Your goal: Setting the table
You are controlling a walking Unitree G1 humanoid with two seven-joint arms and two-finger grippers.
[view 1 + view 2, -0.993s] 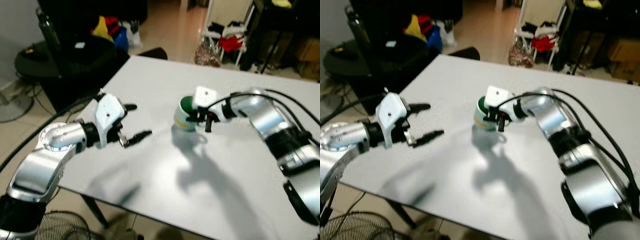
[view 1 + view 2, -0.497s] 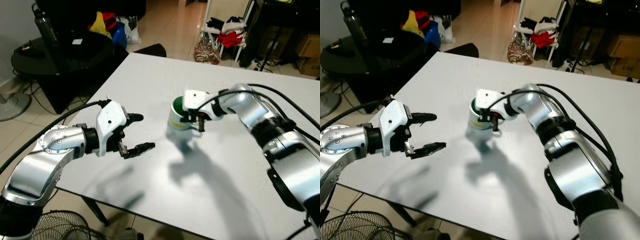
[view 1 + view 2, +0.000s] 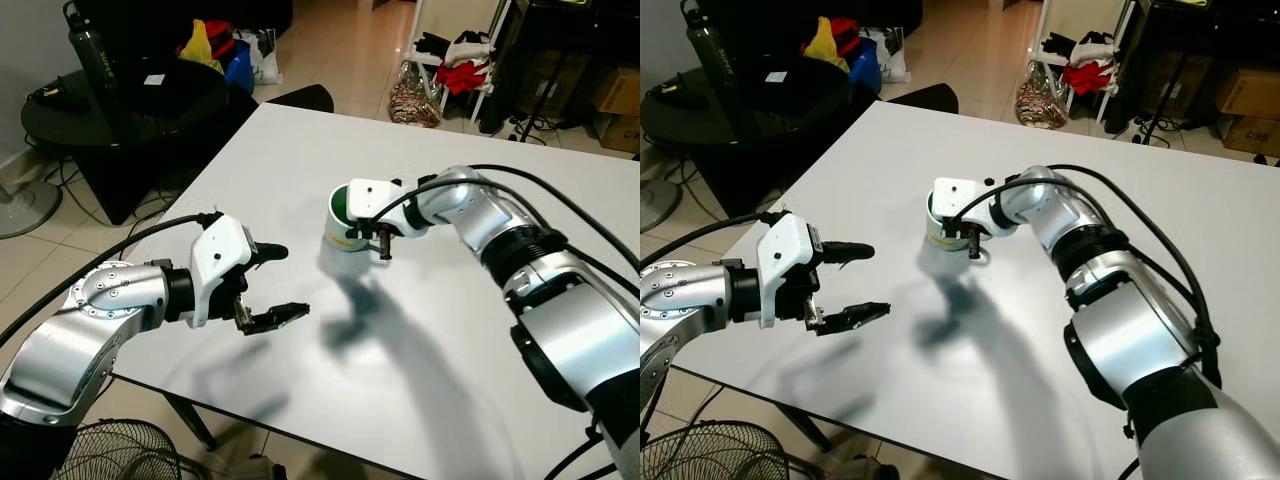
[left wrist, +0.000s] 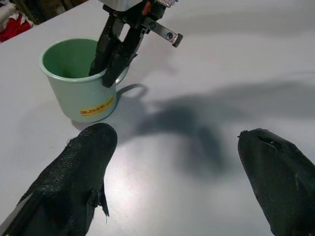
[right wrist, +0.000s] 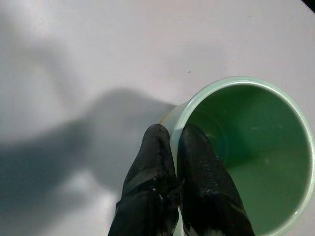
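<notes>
A pale green mug (image 3: 343,222) with a yellow label stands near the middle of the white table (image 3: 300,150). My right gripper (image 3: 379,238) is shut on the mug's rim, one finger (image 5: 206,182) inside and the other outside. The mug (image 4: 78,83) looks upright, and I cannot tell if it touches the table. My left gripper (image 3: 290,283) hovers open over the table's near left part, a short way from the mug, with nothing between its fingers (image 4: 81,164).
The table's near edge runs just below my left arm. A black chair back (image 3: 305,98) meets the far left edge. Beyond it are a round black side table (image 3: 120,100) with a bottle, floor clutter and a clothes rack (image 3: 455,60). A fan (image 3: 120,455) sits at lower left.
The right gripper has carried the mug to my left, nearer the left gripper. The left gripper has dropped slightly and stayed open. The camera has also shifted.
</notes>
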